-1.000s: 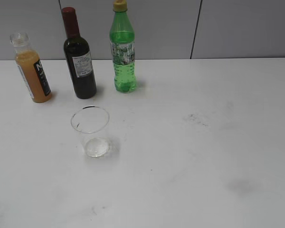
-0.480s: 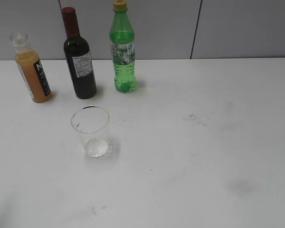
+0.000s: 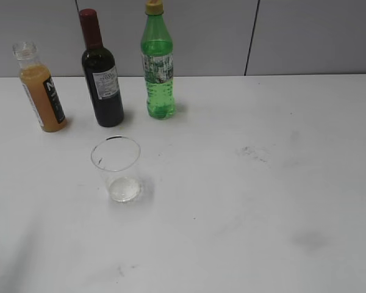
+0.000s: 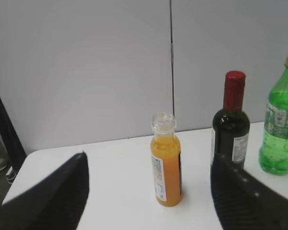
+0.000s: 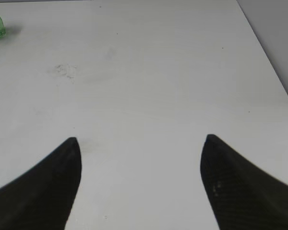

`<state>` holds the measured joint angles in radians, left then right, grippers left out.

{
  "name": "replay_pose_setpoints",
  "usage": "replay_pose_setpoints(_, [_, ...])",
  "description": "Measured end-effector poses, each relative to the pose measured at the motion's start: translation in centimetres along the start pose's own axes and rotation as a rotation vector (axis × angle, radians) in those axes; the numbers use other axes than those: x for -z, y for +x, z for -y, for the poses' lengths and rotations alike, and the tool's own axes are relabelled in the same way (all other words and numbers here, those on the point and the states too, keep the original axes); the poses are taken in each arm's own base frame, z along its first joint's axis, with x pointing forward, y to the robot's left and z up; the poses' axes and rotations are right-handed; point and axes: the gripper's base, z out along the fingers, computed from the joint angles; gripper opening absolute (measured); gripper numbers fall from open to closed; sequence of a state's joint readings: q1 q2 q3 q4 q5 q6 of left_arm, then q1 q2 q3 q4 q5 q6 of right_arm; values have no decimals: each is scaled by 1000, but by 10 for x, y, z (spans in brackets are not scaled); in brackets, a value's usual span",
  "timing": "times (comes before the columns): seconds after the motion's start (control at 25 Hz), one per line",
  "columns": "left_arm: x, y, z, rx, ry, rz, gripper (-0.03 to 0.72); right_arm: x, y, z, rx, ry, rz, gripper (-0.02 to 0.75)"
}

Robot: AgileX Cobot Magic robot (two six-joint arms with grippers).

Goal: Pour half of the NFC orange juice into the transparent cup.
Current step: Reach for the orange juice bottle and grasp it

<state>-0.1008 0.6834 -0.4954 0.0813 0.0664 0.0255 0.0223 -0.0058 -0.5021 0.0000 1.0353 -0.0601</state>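
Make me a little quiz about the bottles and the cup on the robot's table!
1. True or false: the orange juice bottle has a cap on.
2. Which stands nearest the camera in the exterior view? A) wine bottle B) transparent cup C) green soda bottle
3. Fill in: the left gripper is wide ____ with the juice between its fingers in view.

Key: 1 false; 2 B; 3 open.

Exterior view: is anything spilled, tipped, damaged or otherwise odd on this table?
Nothing spilled or tipped. The small capless orange juice bottle, dark wine bottle, green soda bottle and clear plastic cup all stand upright. Only faint dark smudges mark the white table.
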Motion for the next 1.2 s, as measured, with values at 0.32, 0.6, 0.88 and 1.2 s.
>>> replay_pose_setpoints(0.32, [-43, 4, 2, 51, 7, 54, 599, 0, 0, 0, 0, 0, 0, 592])
replay_pose_setpoints(0.6, [-76, 19, 3, 71, 6, 35, 594, 0, 0, 0, 0, 0, 0, 592])
replay_pose_setpoints(0.88, [-103, 40, 5, 94, 0, -10, 594, 0, 0, 0, 0, 0, 0, 591])
replay_pose_setpoints(1.2, [-132, 70, 8, 99, -4, -59, 594, 0, 0, 0, 0, 0, 0, 591])
